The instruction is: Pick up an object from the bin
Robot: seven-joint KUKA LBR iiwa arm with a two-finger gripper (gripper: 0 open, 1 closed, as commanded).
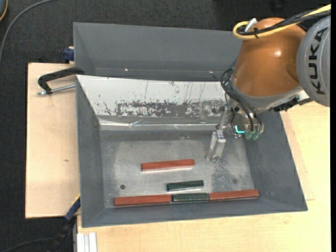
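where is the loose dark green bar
The loose dark green bar lies midway across the bin, between the lone red bar and the row of bars along its front wall.

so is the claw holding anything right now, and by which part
Nothing is held: the claw hangs over bare bin floor, right of the reddish bar.

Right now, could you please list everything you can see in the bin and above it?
red bars: 3, red-brown; one mid-floor, two against the near wall, at its left and right
green bars: 2, dark green; one just in front of the mid-floor red bar, one against the near wall between the two red ones
speck: 1, dark, floor's left
bin: 1, grey
arm: 1, orange cover, reaching in from the right
pincer: 1, metal, over the floor's right, past the mid-floor bar's right end
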